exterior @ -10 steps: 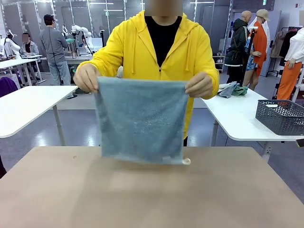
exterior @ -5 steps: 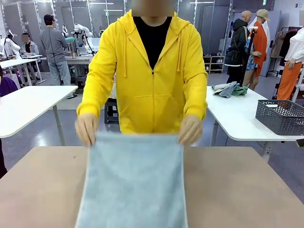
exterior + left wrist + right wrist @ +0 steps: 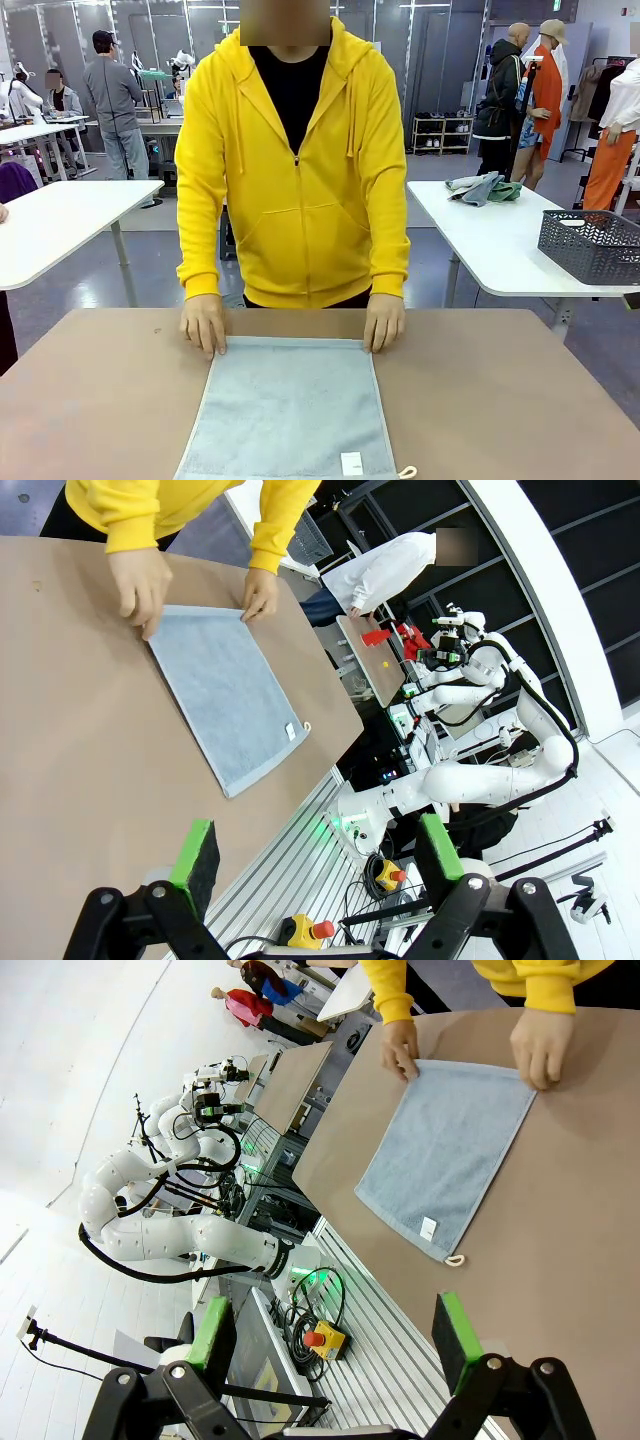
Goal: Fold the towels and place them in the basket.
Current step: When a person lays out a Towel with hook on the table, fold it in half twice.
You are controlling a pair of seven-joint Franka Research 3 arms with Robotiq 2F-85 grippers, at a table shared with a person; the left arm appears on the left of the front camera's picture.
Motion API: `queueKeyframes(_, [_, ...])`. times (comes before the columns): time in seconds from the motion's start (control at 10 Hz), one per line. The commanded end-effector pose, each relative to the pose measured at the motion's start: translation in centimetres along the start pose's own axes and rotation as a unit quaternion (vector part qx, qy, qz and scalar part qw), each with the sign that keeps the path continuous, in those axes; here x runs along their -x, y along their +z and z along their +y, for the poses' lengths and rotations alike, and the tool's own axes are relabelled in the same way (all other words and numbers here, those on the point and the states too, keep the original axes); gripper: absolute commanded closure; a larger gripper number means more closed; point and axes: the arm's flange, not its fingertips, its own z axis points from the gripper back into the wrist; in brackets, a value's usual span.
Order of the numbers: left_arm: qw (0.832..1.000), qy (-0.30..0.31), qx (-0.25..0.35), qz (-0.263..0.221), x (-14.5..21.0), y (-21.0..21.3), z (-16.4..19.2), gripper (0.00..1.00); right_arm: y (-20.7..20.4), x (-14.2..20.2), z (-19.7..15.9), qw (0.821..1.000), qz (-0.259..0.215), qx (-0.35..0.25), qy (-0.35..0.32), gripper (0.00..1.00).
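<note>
Folding, by my reading, has not started. The pale blue-grey towel (image 3: 290, 410) lies spread flat in a single layer along the middle of the worktop (image 3: 520, 400). Its far edge is close to the worktop's far edge and its near edge close to the edge on my side. The person pins the two far corners, one hand (image 3: 204, 325) on one and the other hand (image 3: 384, 320) on the other. A white loop tag (image 3: 406, 472) pokes out at the towel's near right corner.

Both sets of fingers are released and hold nothing. The left gripper (image 3: 318, 852) and right gripper (image 3: 332, 1332) hang high, back beyond the worktop's near edge, well apart from the towel.

Next, I judge, each arm must come down onto a near corner, pinch the terry cleanly and carry it toward the far edge. The basket (image 3: 590, 245) stands on a separate white table past the worktop's far right corner, so placing comes later.
</note>
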Motion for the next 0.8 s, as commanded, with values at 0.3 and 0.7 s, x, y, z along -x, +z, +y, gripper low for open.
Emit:
queueKeyframes(0.3, [1.000, -0.007, 0.011, -0.008, -0.1, -0.1, 0.0, 0.00, 0.1, -0.3, 0.0, 1.000, -0.002, -0.005, 0.010, 0.00])
queueKeyframes(0.7, [0.999, -0.026, -0.018, 0.018, -0.6, 0.1, -1.3, 0.00, 0.1, -0.8, 1.2, 0.999, 0.024, 0.019, 0.025, 0.00])
